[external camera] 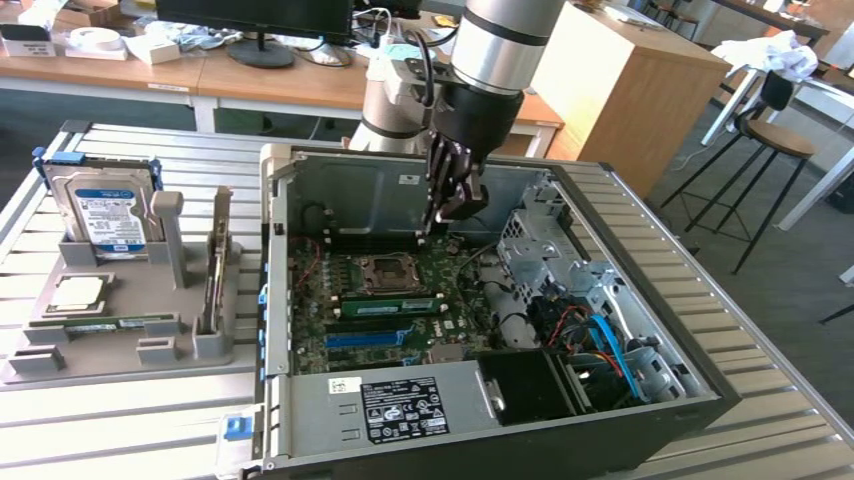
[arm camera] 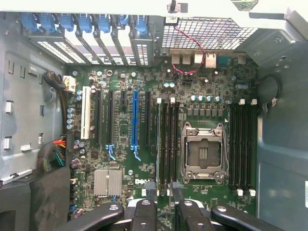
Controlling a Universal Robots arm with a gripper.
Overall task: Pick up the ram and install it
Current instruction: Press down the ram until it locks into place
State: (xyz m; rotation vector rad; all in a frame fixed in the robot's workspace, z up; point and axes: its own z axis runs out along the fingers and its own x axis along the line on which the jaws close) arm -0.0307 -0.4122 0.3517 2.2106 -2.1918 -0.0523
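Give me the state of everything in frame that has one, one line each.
gripper: jaws open, empty, above the motherboard
ram: in a slot beside the CPU socket, not gripped
CPU socket: empty
case: lying flat, side panel off
hard drive: upright in the fixture
expansion card: on edge in the fixture

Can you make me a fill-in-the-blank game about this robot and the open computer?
1. The ram sits in a slot on the green ____.
2. The tool hangs ____ the ram, open and holding nothing.
3. The hard drive stands in the gray tray on the exterior view's ____.

Missing words: motherboard; above; left.
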